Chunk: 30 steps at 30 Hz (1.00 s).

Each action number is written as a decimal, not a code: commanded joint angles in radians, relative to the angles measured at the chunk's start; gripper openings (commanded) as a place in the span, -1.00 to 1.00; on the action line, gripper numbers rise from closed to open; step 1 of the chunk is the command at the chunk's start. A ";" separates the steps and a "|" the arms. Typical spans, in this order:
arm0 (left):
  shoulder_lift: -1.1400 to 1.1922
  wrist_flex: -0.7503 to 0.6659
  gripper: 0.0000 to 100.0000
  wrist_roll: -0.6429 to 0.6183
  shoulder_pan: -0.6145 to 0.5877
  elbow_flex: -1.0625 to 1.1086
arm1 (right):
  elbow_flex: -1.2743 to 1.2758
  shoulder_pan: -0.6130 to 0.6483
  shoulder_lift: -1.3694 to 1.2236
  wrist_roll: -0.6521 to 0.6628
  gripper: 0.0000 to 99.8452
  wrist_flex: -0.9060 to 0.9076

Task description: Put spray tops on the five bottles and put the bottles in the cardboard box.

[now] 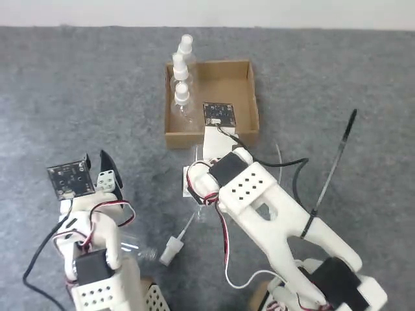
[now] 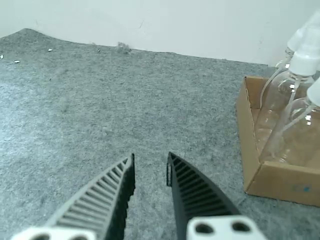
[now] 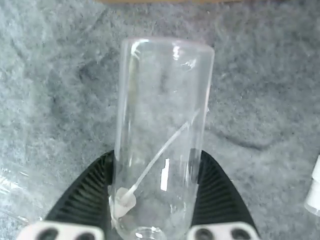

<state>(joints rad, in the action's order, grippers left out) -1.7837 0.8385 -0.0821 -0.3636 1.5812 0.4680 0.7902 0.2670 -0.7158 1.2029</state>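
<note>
Three clear bottles (image 1: 182,97) with white spray tops stand along one side of the cardboard box (image 1: 188,139), which also shows in the left wrist view (image 2: 270,180) with the bottles (image 2: 295,105) inside. My right gripper (image 1: 198,188) sits just in front of the box, shut on a clear topless bottle (image 3: 165,100); a thin white tube shows through its wall. A loose spray top (image 1: 172,249) lies on the felt nearer the arms' bases. My left gripper (image 2: 150,162) hovers open over bare felt at the left (image 1: 107,170).
Another clear bottle (image 1: 136,249) lies on the grey felt beside the left arm's base. A white part (image 3: 315,190) peeks in at the right wrist view's edge. The box's other half has bare floor (image 1: 227,91). A white wall (image 2: 175,20) bounds the table.
</note>
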 commanded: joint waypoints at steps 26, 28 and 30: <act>-0.012 -0.078 -0.80 0.008 -0.040 0.010 | -0.051 -0.455 0.050 -0.373 -0.99 0.145; -0.012 -0.078 -0.80 0.008 -0.040 0.010 | -0.051 -0.513 0.050 -0.373 -0.99 0.151; -0.012 -0.078 -0.80 0.008 -0.040 0.010 | -0.037 -0.576 0.050 -0.373 -0.99 0.143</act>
<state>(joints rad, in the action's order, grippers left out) -1.7837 0.7894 -0.0821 -0.3989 1.6026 0.4680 0.2992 0.2670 -1.0764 1.3395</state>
